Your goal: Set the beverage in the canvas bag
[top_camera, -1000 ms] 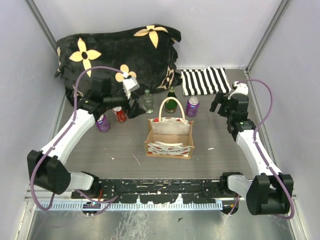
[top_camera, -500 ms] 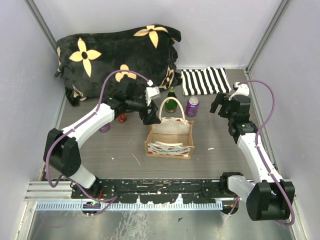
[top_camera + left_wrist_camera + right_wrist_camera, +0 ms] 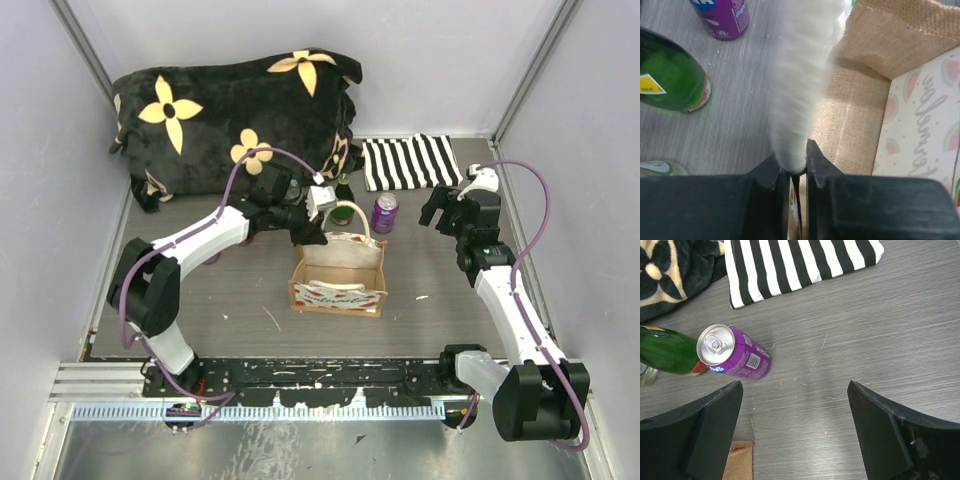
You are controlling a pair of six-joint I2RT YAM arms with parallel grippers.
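The tan canvas bag (image 3: 340,272) stands mid-table with its mouth up, and its burlap side (image 3: 855,115) shows in the right part of the left wrist view. My left gripper (image 3: 314,231) (image 3: 799,157) is at the bag's far left corner, shut on a cream loop handle (image 3: 805,75). Just behind the bag stand a purple can (image 3: 385,212) (image 3: 732,357) (image 3: 722,17) and a green bottle (image 3: 343,190) (image 3: 667,75). My right gripper (image 3: 440,210) (image 3: 795,405) hovers right of the purple can, open, with nothing between its fingers.
A black-and-white striped cloth (image 3: 408,162) (image 3: 795,267) lies at the back right. A black blanket with cream flowers (image 3: 230,110) is heaped at the back left. Grey walls close in both sides.
My left arm has swung right from the cans at the left over to the bag, and its jaws have closed on the handle. The right arm has barely moved.
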